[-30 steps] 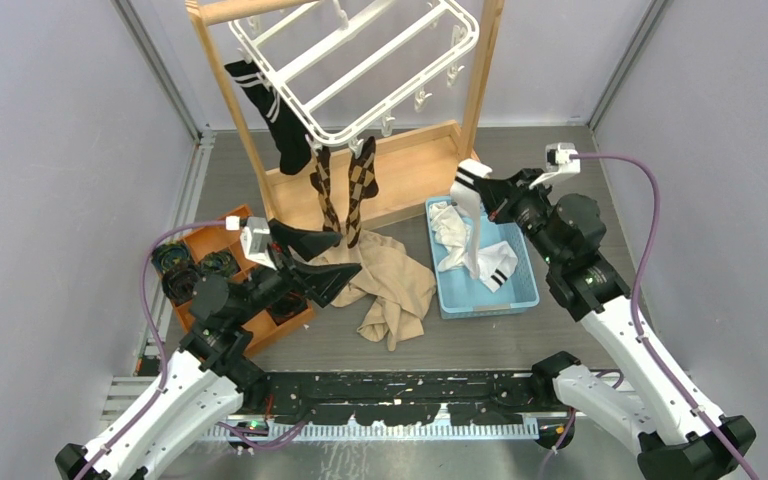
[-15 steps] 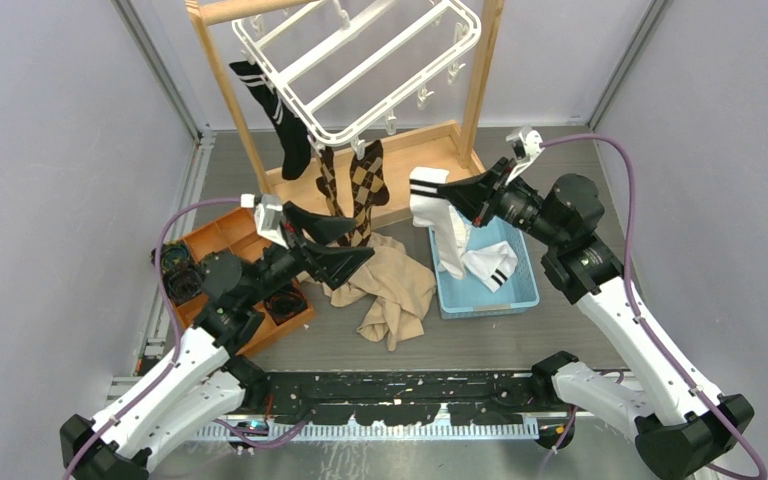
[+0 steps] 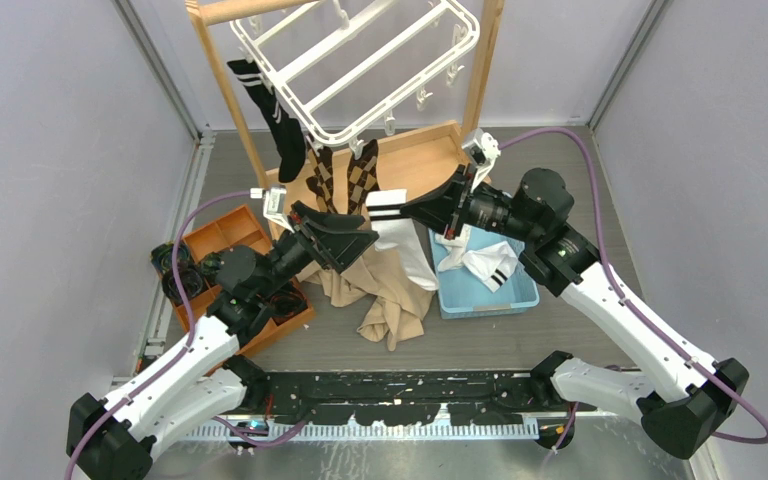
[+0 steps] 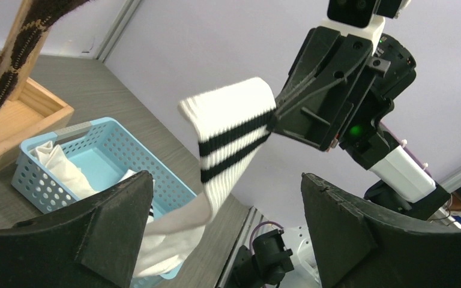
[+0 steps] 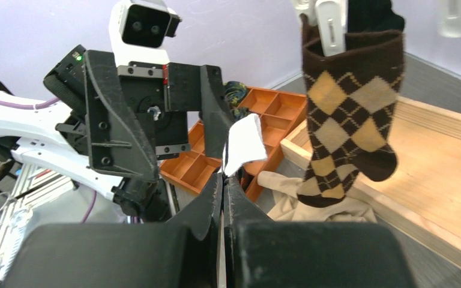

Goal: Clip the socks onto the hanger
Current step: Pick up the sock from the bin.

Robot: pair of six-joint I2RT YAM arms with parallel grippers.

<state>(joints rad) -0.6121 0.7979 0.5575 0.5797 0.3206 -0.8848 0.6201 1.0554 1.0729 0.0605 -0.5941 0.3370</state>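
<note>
Above the table [image 3: 560,170], the right pincer [image 3: 407,207] is clamped shut on the banded cuff of a white sock [image 3: 405,245], which hangs beside the blue basket [image 3: 525,292]. The left pincer [image 3: 368,232] stands wide open, facing that cuff (contact not discernible). Behind, the hanger [image 3: 360,62] carries clipped argyle socks [image 3: 362,175] and a black sock [image 3: 282,130].

Light was bright and even, shadows faint; the right pincer [image 5: 223,183] sat dark and soft-focused at lower frame.

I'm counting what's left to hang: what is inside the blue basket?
White socks with black bands lie in the blue basket. The right arm covers its far end, so their number cannot be told.
</note>
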